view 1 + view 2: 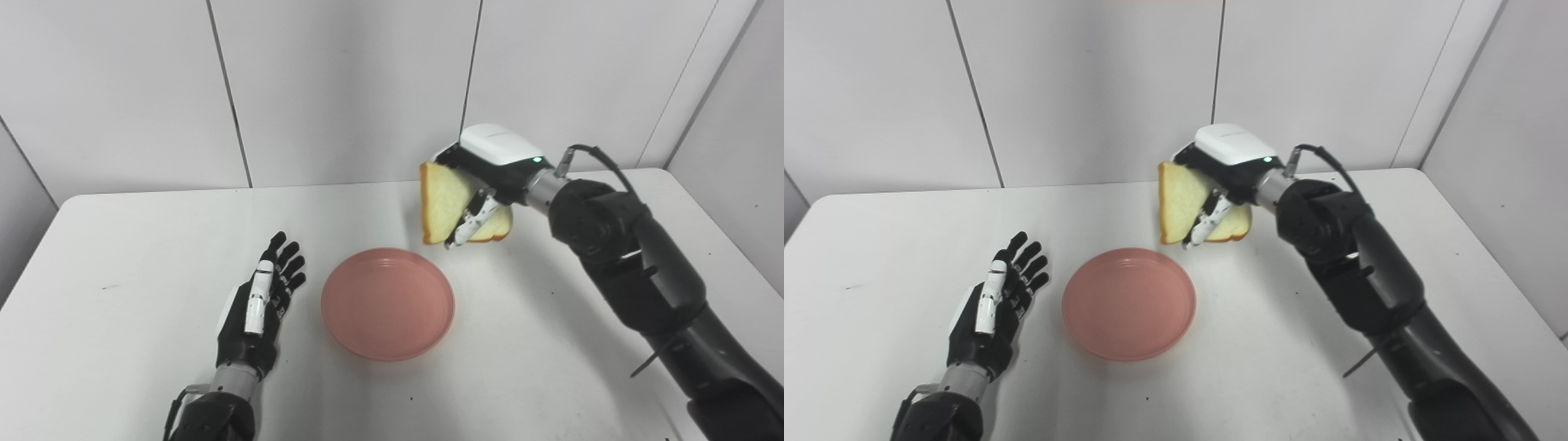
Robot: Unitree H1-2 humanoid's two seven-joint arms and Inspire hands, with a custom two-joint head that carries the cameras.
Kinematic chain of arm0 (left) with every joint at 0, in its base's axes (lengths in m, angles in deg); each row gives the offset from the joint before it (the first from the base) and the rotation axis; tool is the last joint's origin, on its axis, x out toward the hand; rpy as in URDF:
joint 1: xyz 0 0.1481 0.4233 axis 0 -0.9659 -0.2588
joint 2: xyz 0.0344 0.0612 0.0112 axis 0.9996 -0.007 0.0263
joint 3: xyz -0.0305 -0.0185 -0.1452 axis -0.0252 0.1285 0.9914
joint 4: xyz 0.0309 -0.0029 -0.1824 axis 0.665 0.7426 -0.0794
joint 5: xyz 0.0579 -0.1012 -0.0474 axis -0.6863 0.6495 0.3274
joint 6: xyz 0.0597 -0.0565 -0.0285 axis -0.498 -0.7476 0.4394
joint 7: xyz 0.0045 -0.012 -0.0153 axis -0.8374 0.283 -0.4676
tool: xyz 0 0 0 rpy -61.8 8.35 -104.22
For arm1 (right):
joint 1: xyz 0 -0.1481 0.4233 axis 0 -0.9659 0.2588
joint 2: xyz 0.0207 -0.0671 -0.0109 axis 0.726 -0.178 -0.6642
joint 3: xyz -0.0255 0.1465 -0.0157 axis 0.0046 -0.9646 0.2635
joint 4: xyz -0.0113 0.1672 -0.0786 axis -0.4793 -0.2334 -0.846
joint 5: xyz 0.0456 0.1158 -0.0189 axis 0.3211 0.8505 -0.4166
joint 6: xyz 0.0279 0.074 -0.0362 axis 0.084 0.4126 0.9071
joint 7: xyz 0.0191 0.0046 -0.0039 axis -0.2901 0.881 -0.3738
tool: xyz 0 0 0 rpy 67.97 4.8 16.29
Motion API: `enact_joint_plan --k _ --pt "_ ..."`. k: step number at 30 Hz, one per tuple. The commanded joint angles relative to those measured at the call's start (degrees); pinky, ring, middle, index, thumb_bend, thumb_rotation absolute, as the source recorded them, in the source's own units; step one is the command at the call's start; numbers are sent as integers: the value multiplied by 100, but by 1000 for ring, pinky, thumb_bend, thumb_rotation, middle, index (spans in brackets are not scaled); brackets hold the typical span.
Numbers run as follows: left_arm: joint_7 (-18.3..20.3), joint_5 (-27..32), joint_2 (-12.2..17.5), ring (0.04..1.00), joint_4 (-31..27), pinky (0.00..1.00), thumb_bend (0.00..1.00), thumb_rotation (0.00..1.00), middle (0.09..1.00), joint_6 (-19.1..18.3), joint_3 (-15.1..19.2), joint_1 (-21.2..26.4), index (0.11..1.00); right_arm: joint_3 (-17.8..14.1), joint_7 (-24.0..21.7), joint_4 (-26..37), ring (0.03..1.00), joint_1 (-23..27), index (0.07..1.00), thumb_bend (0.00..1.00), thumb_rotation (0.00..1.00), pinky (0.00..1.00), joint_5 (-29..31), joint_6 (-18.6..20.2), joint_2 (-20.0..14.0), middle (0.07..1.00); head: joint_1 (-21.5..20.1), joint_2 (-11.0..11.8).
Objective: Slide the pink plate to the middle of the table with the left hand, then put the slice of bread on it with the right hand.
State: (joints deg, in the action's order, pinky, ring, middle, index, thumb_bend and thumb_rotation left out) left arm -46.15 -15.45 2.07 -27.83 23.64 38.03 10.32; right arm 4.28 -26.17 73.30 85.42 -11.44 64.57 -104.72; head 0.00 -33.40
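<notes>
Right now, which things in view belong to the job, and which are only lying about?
Belong to the job:
pink plate, empty, near the table's middle
slice of bread, held above the table, beyond the plate
right hand, shut on the bread
left hand, open, beside the plate

Only lying about:
nothing else on the white table

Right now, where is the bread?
The bread is held in the right hand, above the table, right of centre in both views, just beyond and right of the plate.

Lab test booth: bare white table (551, 367), panelled walls (343, 86).
</notes>
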Motion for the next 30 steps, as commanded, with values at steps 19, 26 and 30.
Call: enact_joint_plan --k 19,26,30 --pt "-224 -169 -254 937 -114 948 409 1000 943 103 -82 374 946 463 -114 -11 369 293 532 520 0 313 -161 -375 642 417 175 -114" --pt "-303 -163 -306 927 -161 935 384 1000 933 62 -77 372 935 659 -143 -169 273 208 488 529 0 210 -270 -513 686 471 217 -132" --pt "-349 -272 -293 921 -143 922 389 1000 925 100 -133 368 927 746 -117 -295 346 108 506 524 0 299 -190 -747 688 450 223 -149"
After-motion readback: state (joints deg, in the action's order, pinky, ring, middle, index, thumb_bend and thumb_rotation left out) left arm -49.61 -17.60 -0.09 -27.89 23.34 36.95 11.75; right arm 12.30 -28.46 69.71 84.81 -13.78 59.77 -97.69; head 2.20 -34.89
